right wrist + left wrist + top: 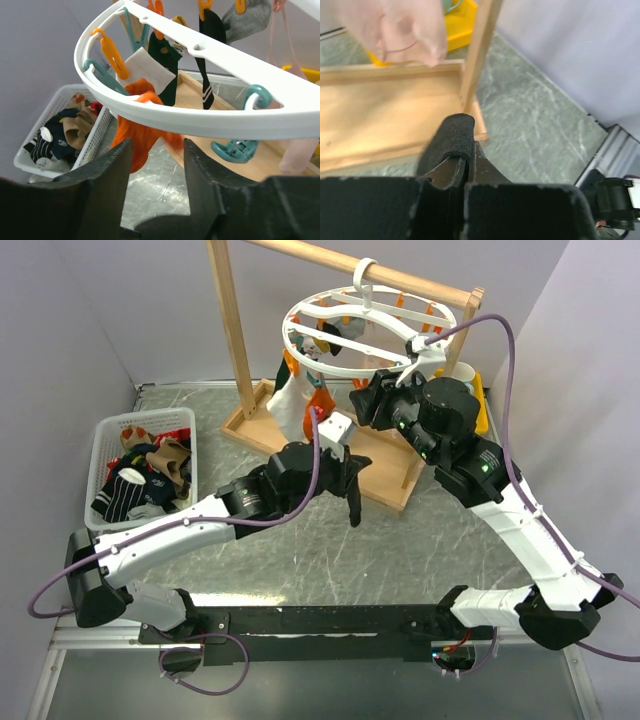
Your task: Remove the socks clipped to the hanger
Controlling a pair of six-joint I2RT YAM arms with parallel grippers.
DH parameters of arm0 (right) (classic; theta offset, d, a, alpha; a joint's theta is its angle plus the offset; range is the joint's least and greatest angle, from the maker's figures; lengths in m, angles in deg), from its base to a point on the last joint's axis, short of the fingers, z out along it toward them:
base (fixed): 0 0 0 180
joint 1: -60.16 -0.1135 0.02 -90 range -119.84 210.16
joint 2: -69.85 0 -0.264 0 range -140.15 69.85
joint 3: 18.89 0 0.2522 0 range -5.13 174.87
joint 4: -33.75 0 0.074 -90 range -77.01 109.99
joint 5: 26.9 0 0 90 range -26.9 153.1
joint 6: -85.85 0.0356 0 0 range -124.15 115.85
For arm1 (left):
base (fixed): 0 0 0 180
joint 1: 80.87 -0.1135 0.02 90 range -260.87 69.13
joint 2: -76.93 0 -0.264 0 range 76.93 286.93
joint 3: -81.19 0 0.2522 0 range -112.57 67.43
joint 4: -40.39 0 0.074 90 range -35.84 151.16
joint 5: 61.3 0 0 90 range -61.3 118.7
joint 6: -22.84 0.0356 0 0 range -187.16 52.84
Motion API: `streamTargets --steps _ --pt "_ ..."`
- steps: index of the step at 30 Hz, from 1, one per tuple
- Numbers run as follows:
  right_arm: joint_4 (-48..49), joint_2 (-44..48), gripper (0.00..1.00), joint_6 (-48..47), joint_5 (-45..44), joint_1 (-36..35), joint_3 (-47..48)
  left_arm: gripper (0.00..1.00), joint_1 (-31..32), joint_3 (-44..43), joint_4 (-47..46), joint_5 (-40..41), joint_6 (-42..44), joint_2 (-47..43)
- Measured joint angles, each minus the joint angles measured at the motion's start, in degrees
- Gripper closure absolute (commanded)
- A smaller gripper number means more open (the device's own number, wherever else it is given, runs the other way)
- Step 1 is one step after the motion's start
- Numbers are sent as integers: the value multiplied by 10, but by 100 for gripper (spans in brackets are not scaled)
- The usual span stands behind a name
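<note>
The white ring hanger (372, 328) hangs by its hook from the wooden rack's bar. Several socks are clipped to it: an orange one (141, 134), a white one (144, 70), a dark green one (166, 62), a black one with white stripes (206, 60) and a pale pink one (296, 152). My left gripper (346, 476) is below the ring, shut on a black sock (451, 142) that dangles from it (354, 504). My right gripper (157, 146) is open and empty, just under the ring's rim (210, 122); in the top view it (368, 400) is at the ring's near right side.
A white mesh basket (103, 455) at the left holds several socks; it also shows in the right wrist view (26, 159). The wooden rack's tray base (385, 490) and upright post (480, 50) stand close by. A yellow object (462, 25) sits behind the rack.
</note>
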State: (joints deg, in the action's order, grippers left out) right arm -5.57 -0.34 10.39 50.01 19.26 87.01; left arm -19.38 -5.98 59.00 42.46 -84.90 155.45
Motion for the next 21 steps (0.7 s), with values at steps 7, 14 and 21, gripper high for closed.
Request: streamTargets --steps 7,14,21 --pt "7 43 42 -6 -16 0 -40 99 -1 -2 116 92 -5 -46" --pt "8 101 42 -12 -34 4 -63 99 -113 -17 253 142 -17 -116" --pt "5 139 27 -11 -52 12 -86 99 -283 -4 296 171 -31 -216"
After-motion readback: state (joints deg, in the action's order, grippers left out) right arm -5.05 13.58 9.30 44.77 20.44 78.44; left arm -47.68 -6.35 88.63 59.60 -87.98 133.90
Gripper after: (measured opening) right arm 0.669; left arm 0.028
